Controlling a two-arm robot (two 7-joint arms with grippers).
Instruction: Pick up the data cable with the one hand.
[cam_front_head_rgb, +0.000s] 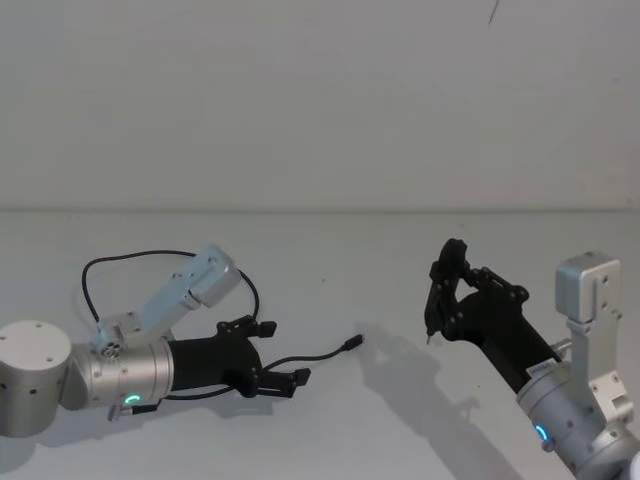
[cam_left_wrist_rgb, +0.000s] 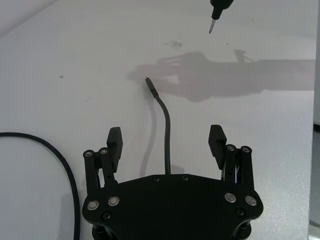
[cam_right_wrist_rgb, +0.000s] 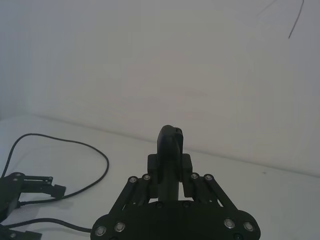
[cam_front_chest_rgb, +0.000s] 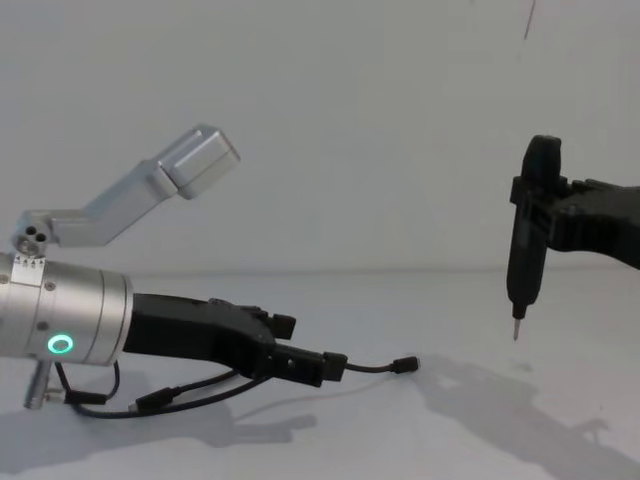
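Reaching low over the white table (cam_front_head_rgb: 400, 430), the left gripper (cam_front_head_rgb: 283, 352) has its two fingers spread wide, closed on nothing. The data cable (cam_front_head_rgb: 322, 353) runs straight through the gap between them and, in the left wrist view, touches neither finger. Its small plug (cam_front_head_rgb: 353, 343) lies just ahead of the fingertips; the rest passes back under the palm and loops behind the wrist. The right gripper (cam_front_head_rgb: 447, 288) is raised well off to the side, clamped on a black pin-tipped tool (cam_front_chest_rgb: 528, 240), tip down.
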